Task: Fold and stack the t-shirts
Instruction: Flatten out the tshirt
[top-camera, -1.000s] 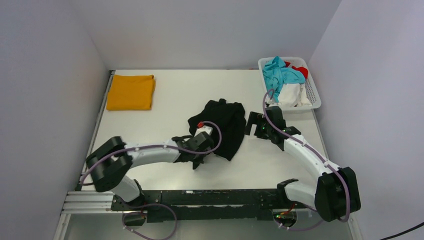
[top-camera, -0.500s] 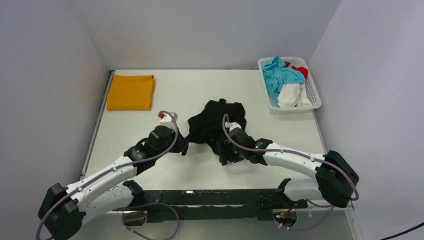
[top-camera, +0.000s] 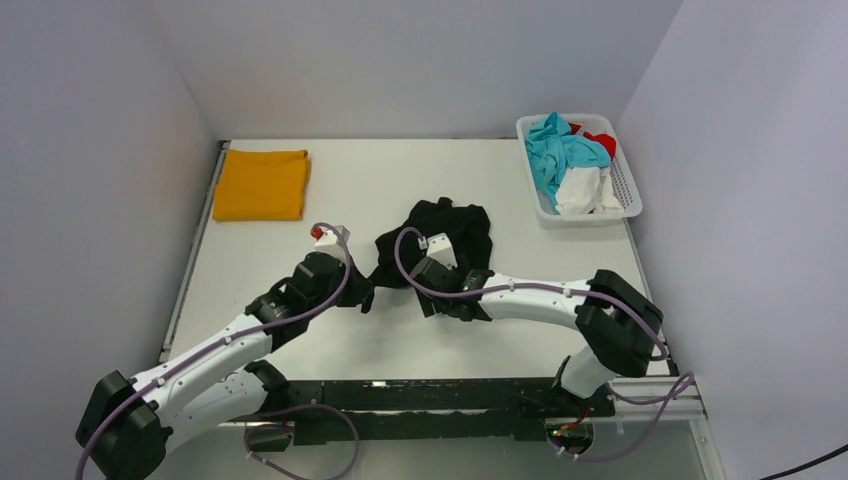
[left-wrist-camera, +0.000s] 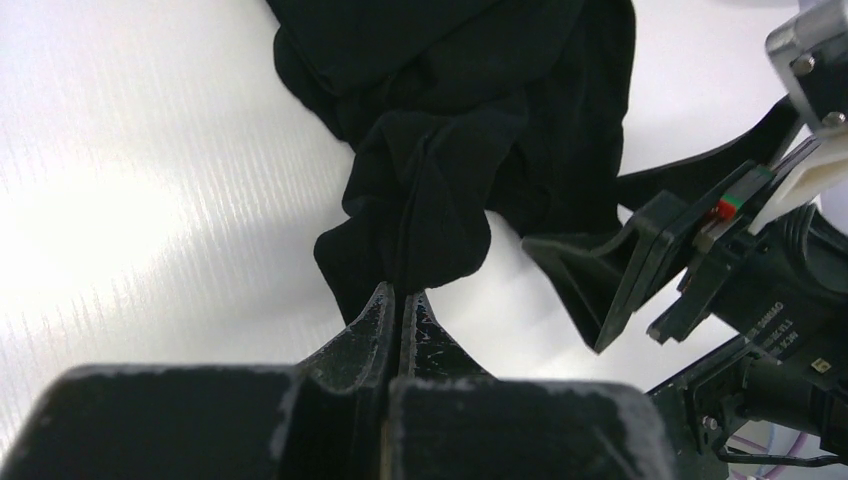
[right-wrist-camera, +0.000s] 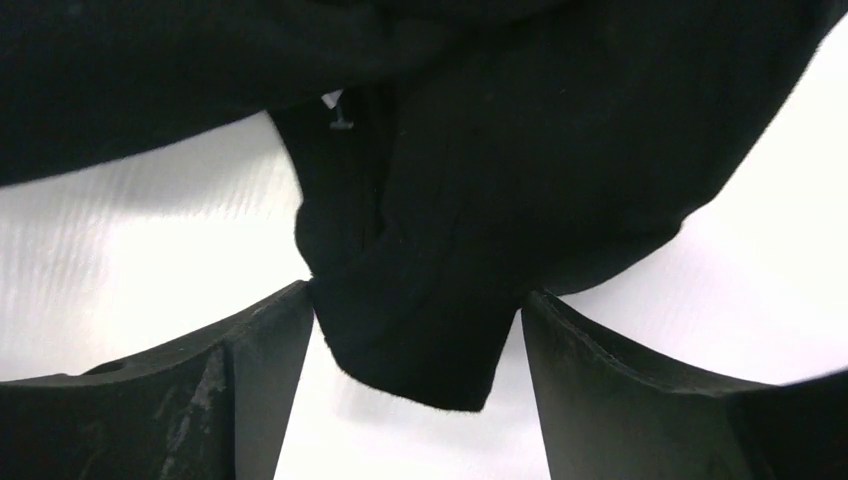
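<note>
While the black t-shirt (top-camera: 445, 232) lies bunched in the middle of the worktop (top-camera: 380, 180), I have both arms reaching in at its near edge.

Left end effector (left-wrist-camera: 398, 297): fingers pressed together, pinching a narrow ridge of the black cloth at its near-left corner. I read that grip as an anchor, so the heap can be pulled open rather than dragged whole.

Right end effector (right-wrist-camera: 415, 305): fingers spread, one on either side of a lobe of the same shirt. Cloth sits between them but is not gripped. From the wrist view I can't say whether that lobe is a hem corner or a sleeve; it is all black, with no seam to read.

The two end effectors sit near each other. A second grip here would give me two points on one edge to draw apart.

Orange t-shirt (top-camera: 262, 184): folded flat at the far-left corner, well apart from the black one, likely the base of the stack.

White basket (top-camera: 585, 217), far right, holds more clothes (top-camera: 565, 160): blue, white, red.

Judgement: opening-out step. One shirt looks done; the black one is not yet flat.
</note>
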